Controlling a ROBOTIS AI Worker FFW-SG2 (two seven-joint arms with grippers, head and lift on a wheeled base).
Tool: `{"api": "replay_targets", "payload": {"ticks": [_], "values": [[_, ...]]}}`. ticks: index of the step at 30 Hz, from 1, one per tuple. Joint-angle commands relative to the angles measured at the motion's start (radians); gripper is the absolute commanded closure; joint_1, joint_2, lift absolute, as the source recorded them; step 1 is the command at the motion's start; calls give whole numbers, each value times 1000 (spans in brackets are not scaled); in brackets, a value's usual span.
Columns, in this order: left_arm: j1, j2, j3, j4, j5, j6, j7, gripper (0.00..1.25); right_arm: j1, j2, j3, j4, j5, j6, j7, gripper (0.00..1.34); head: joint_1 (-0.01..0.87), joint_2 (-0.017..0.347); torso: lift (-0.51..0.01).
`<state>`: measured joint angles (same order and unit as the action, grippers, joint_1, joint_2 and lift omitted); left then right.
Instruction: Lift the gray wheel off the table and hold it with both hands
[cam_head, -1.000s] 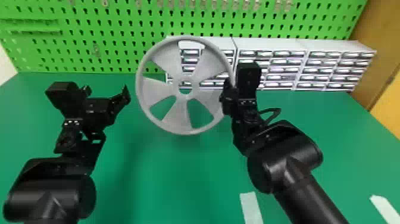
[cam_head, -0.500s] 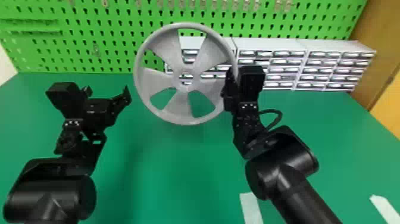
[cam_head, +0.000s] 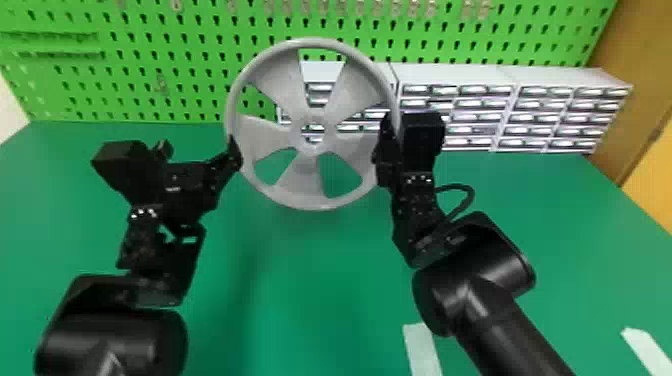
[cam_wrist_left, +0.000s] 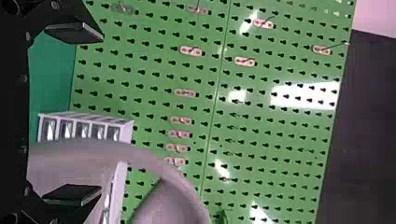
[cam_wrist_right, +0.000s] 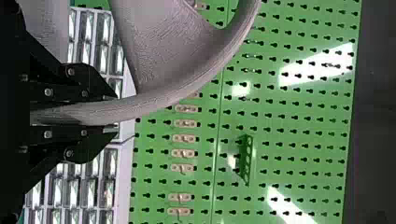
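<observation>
Green pegboard backs white drawer units; pale strips are probably tape.

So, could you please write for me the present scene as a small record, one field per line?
object: gray wheel, five broad spokes
wheel position: roughly upright, above the green table
right gripper: fingers closed on the rim
left gripper: fingers open, at the wheel's left side
two-handed hold: not yet complete
background: green pegboard, white drawer units
table marks: two pale strips, near the robot's right arm

Blk arms, rnd joints, cable (w/ screws)
</observation>
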<state>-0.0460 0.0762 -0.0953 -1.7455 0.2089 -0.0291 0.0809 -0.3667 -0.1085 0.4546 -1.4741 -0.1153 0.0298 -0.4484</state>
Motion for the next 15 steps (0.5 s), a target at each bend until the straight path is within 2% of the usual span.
{"api": "replay_targets", "payload": {"ticks": [1, 11, 15], "values": [[14, -1, -43, 7, 6, -37, 25, 142, -3, 3, -1, 0, 6, -1, -1, 1090, 711, 15, -98], [31, -1, -66, 55, 35, -107, 85, 142, -12, 6, 1, -17, 25, -30, 1, 1092, 711, 15, -98], [25, -1, -66, 76, 46, -117, 86, 144, -14, 6, 3, -32, 29, -41, 1, 1092, 711, 15, -98]]}}
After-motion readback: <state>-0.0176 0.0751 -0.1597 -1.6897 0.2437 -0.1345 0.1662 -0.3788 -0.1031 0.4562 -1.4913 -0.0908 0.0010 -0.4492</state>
